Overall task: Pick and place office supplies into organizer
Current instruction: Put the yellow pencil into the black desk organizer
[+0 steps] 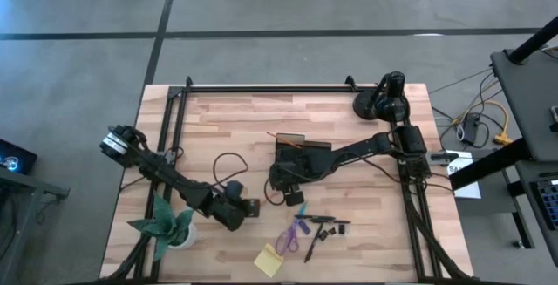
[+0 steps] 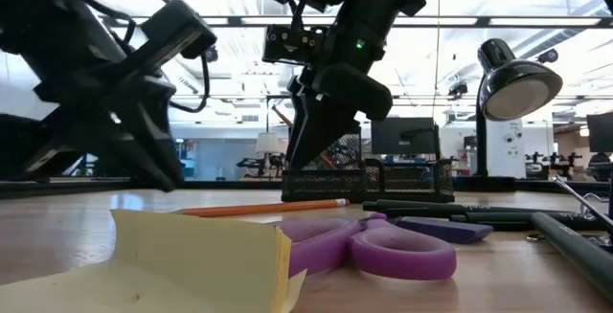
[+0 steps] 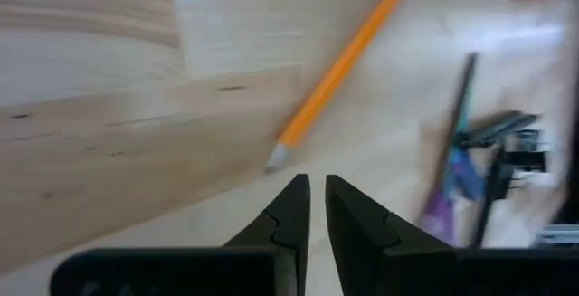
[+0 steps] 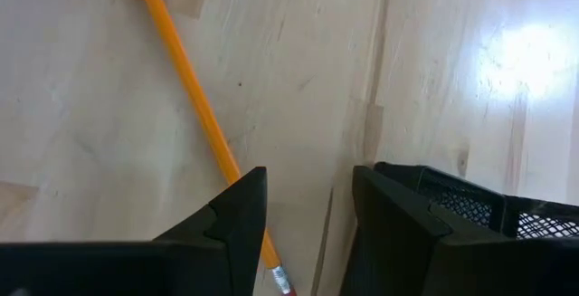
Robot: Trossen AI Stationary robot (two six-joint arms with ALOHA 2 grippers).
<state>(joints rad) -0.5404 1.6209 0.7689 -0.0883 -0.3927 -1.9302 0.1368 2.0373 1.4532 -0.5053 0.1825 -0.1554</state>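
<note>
An orange pencil (image 4: 194,97) lies flat on the wooden table, just in front of the dark mesh organizer (image 1: 301,150). My right gripper (image 4: 308,214) hangs open above the pencil's eraser end, pointing steeply down, with the organizer's corner (image 4: 470,210) beside one finger. My left gripper (image 3: 317,196) is shut and holds nothing, with the pencil's sharpened tip (image 3: 271,160) a short way ahead of it. Purple-handled scissors (image 1: 288,237), a yellow sticky-note pad (image 1: 268,260) and black pens (image 1: 327,224) lie near the table's front edge. A second thin orange pencil (image 1: 283,137) rests in the organizer.
A green paper plant (image 1: 166,224) stands at the front left, close to my left arm. A black desk lamp (image 1: 384,100) stands at the back right. Bare wood lies left of the organizer and along the far edge.
</note>
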